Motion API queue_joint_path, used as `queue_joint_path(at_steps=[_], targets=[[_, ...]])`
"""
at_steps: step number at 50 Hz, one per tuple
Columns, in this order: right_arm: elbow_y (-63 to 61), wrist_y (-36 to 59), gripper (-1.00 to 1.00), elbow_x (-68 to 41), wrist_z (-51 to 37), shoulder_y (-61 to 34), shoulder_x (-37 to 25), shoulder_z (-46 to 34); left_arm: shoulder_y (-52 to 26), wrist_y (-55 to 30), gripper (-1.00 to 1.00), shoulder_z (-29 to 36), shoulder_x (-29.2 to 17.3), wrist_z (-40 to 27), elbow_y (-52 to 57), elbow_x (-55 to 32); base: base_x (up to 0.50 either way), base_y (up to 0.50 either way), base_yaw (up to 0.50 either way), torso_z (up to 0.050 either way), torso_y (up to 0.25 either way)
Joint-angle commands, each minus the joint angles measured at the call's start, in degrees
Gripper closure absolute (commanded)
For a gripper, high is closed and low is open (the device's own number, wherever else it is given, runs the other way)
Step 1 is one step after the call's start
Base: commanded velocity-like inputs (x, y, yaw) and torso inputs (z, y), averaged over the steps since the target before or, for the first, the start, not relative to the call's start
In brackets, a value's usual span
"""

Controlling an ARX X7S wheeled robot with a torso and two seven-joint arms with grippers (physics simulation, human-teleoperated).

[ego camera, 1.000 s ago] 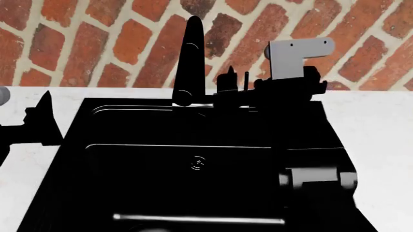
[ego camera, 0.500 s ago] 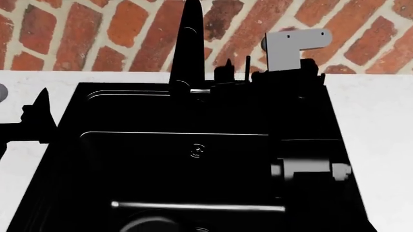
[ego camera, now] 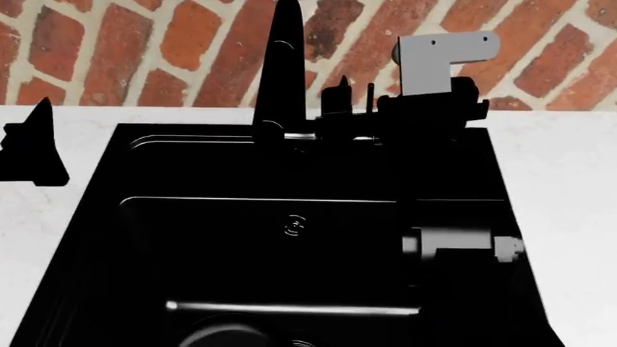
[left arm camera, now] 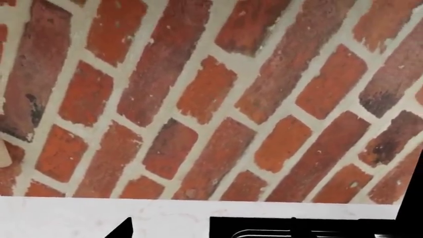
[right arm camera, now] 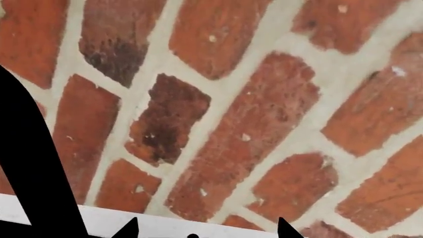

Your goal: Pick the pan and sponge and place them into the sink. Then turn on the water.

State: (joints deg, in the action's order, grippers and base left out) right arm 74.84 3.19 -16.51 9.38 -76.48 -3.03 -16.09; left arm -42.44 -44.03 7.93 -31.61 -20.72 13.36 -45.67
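Observation:
The glossy black sink (ego camera: pixel 106 217) fills the head view, with its round drain (ego camera: pixel 296 225) and tall black faucet (ego camera: pixel 279 65) at the back. My right gripper (ego camera: pixel 355 101) is open and empty, just right of the faucet's base by the brick wall. Its two fingertips (right arm camera: pixel 129 229) stand wide apart, with the faucet (right arm camera: pixel 26 163) beside them. My left gripper (ego camera: pixel 34 144) hangs over the counter left of the sink, open and empty. A dim round shape (ego camera: pixel 224 334) lies in the basin's near end; I cannot tell if it is the pan. The sponge is out of view.
A red brick wall (ego camera: pixel 144 43) runs close behind the white counter (ego camera: pixel 568 181). My right forearm (ego camera: pixel 453 249) lies over the sink's right side. The left wrist view shows the wall, the counter (left arm camera: pixel 66 218) and the sink's back corner (left arm camera: pixel 264 228).
My left gripper has moved left and toward the wall. The head view tilted down a second ago. My right gripper has stayed by the faucet.

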Motion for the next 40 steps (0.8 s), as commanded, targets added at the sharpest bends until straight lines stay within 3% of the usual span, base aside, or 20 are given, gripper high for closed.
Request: queue_joint_path(at_steps=[1,40], targets=[[0.08,1.23,-1.0,2.09,0.07,-0.04,0.56,4.5,-1.18,-1.3,-1.0,0.76,-0.69,0.5,0.62,-0.57,0.0,0.0,0.0,0.0,0.0],[0.09,1.19,-1.0,10.34,0.35,-1.59,1.44,12.57,0.35,-0.4,-1.0,-0.26,-0.68,0.06,-0.17,-1.36,0.0,0.0,0.0,0.0,-0.059]])
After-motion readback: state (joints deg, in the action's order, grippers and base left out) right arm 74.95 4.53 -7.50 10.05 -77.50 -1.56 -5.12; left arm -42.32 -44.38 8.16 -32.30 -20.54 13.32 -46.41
